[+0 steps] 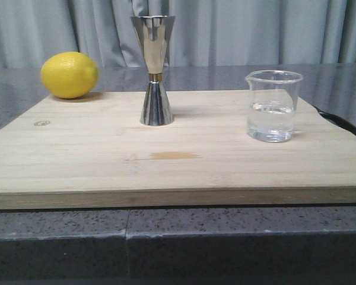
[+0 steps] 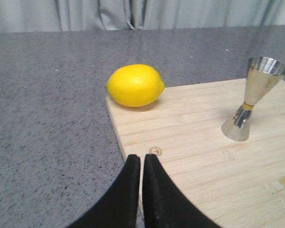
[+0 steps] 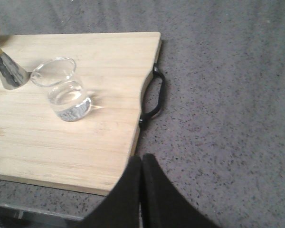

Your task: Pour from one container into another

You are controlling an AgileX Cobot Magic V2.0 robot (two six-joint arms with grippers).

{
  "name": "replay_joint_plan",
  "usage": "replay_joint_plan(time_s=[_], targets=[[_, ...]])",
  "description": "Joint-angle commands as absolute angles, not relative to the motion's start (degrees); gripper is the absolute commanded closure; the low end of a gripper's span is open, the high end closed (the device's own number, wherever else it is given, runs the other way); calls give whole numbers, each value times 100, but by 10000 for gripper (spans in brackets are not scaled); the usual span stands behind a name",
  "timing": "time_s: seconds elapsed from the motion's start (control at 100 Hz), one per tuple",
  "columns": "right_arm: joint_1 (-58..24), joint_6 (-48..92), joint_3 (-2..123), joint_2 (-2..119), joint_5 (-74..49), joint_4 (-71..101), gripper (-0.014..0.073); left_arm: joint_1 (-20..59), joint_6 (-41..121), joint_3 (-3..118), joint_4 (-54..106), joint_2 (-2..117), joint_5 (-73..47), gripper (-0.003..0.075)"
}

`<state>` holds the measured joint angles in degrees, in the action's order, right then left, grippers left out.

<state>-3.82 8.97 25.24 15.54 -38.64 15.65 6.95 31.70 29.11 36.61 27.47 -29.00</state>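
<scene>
Now, from the front, the steel jigger (image 1: 155,71) stands upright near the middle of the wooden board (image 1: 166,160), and the glass beaker (image 1: 273,105), partly filled with clear liquid, stands apart on its right; a lemon (image 1: 69,75) lies at the far left corner. On the left wrist view, the left gripper (image 2: 142,164) is closed and empty, above the board edge. On the right wrist view, the right gripper (image 3: 141,166) is also closed and empty, over the grey table (image 3: 228,118) beside the board's black handle (image 3: 153,97).
</scene>
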Motion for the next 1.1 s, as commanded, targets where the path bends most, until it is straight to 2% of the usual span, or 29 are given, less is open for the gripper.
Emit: replay_joint_plan(time_s=[0.0,0.14,0.23,0.28,0.37,0.45,0.52,0.61,0.68,0.88,1.09], targets=[[-367,1179,2861,1889,-3347,1729,666,739,4389,3200,4759,3297,-2581,738],[-367,1264,2946,2024,-2980,1729,666,739,5257,3217,5652,3927,-2577,735],[-367,1268,2946,2037,-2918,1729,664,739,5929,3217,6313,4227,-2669,675],[-367,1278,2946,2037,-2918,1729,646,739,6405,3217,6811,4370,-2765,604],[-367,1378,2946,2037,-2918,1717,594,739,7552,3217,7782,4627,-3022,407],[-367,1493,2946,2037,-2890,1717,503,739,8573,3217,8463,4840,-3172,207],[-367,1493,2946,2037,-2867,1717,407,739,9006,3217,8736,5061,-3212,104],[-367,1493,2946,2062,-2862,1717,284,739,9042,3217,9038,5344,-3318,81],[-367,1493,2921,2110,-2827,1740,235,739,9258,3217,9477,5591,-3478,80],[-367,1493,2465,2264,-2324,2042,233,739,11065,3217,10599,6404,-4509,81],[-367,1533,2260,2266,-2197,2042,233,739,11987,3247,10598,7302,-5328,81]])
